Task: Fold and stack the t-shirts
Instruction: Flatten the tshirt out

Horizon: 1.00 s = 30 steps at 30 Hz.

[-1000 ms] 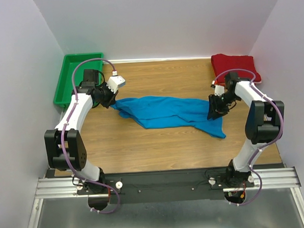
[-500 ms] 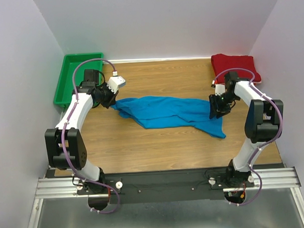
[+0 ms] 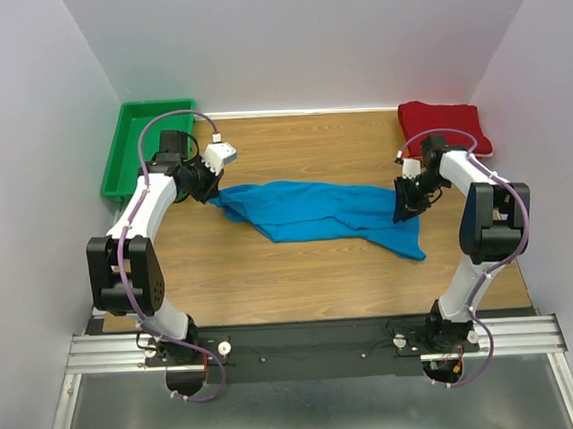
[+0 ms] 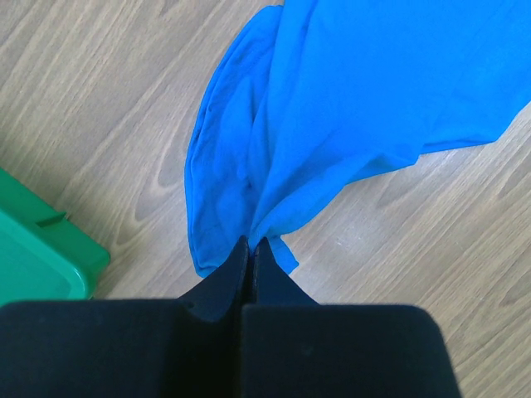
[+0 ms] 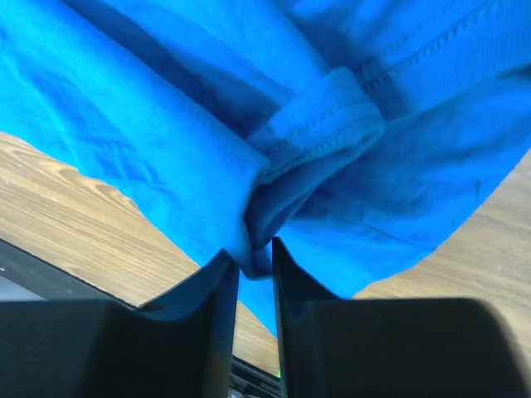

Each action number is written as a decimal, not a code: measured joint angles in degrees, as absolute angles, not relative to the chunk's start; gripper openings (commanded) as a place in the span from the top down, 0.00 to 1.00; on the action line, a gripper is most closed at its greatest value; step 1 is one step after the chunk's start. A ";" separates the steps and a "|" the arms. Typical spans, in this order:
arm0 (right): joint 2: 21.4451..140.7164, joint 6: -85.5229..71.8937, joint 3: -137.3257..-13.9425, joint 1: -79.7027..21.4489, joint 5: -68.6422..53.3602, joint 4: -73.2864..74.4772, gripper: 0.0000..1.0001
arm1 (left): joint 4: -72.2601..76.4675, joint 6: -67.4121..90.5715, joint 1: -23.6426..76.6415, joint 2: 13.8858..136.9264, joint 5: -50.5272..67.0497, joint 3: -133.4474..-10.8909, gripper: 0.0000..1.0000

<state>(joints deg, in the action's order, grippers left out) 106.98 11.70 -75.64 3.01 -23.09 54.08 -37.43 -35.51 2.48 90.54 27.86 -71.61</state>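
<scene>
Blue t-shirt (image 3: 315, 209) lies stretched across the desk (image 3: 298, 271) centre; red t-shirt (image 3: 443, 120) sits folded at the far right corner. Left gripper (image 4: 251, 245) clamps the blue shirt's left end; right gripper (image 5: 255, 253) pinches a fold at its right end. Best lifted evenly, with the cloth taut.

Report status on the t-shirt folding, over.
Left hand pinching blue t-shirt end. Right hand closed on other end. Red t-shirt at far right corner. Nothing blocking.

Above the silver rail (image 3: 310, 344), the left arm (image 3: 140, 205) and right arm (image 3: 474, 180) are white shells with black joints, each trailing a looping purple cable (image 3: 175, 114), while the left gripper (image 4: 251, 242) and right gripper (image 5: 253, 249) have plain black tapered fingers.
</scene>
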 measured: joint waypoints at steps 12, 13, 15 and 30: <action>106.39 11.00 -80.40 3.01 -25.26 57.74 1.00 | -38.20 -35.14 1.04 90.54 28.77 -72.62 1.00; 106.04 10.92 -81.73 3.01 -25.34 58.63 1.00 | -38.59 -35.05 0.36 90.54 29.19 -73.30 1.00; 104.73 10.76 -85.91 3.01 -25.45 59.90 0.99 | -39.46 -34.79 -1.21 90.54 29.74 -75.26 1.00; 101.54 10.70 -104.79 3.11 -25.93 64.77 0.99 | -43.59 -35.11 -4.43 90.48 30.63 -87.57 1.00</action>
<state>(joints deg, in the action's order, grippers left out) 101.54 10.70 -104.79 3.11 -25.93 64.77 -43.59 -35.11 -4.43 90.48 30.63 -87.57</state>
